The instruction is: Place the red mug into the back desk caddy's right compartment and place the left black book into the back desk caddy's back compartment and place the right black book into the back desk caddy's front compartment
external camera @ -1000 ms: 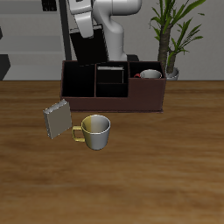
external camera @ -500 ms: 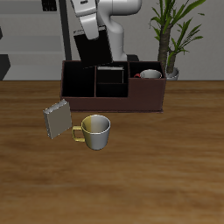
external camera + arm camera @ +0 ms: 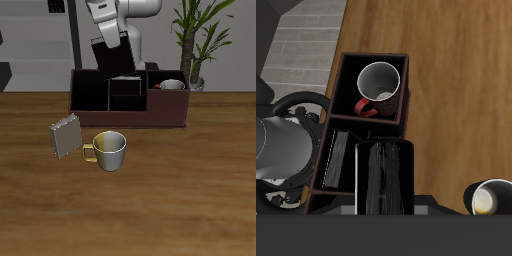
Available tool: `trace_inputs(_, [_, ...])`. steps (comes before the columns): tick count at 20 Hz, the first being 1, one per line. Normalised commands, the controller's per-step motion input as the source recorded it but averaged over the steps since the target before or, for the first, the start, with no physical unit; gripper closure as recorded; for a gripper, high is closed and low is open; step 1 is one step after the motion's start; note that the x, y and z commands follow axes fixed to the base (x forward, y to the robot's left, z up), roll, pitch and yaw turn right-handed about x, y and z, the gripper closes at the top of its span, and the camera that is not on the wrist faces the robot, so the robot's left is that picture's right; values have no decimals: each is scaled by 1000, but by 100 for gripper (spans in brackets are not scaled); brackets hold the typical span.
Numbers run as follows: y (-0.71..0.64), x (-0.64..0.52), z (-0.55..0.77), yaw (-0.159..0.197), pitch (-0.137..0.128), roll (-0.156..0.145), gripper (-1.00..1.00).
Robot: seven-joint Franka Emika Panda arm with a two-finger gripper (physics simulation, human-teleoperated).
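The wooden bench is the biggest thing here, and at its back stands the back desk caddy, a long dark red-brown box with black walls inside. The red mug sits upright in the right compartment — the big end part of the box — with its white inside showing. One black book stands on its edge in a slim slot in the middle of the caddy. The other black book hangs in the air above the caddy's middle, a bit tilted, and in the wrist view it fills the space right in front of the camera. The pincer is pinching this book at its top end, with the fingers pressed on its two flat sides. Behind the caddy's mug end is a green plant. Nearer the bench's front edge, well apart from the caddy, stands a pale mug with a yellow handle, and just beside it a small grey patterned book — it leans a little.
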Motion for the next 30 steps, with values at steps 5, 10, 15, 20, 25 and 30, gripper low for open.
trace_inputs(5, [119, -5, -75, 15, -1, 22, 100])
trace_inputs(10, [98, -15, -87, -10, 15, 25, 100])
trace_inputs(15, [34, -15, -74, -71, 16, -7, 100])
trace_inputs(20, [61, -42, -71, -96, 31, 9, 100])
trace_inputs(25, [46, -4, -79, -89, 17, -9, 100])
trace_inputs(30, [-12, -9, -153, -17, 28, -7, 100])
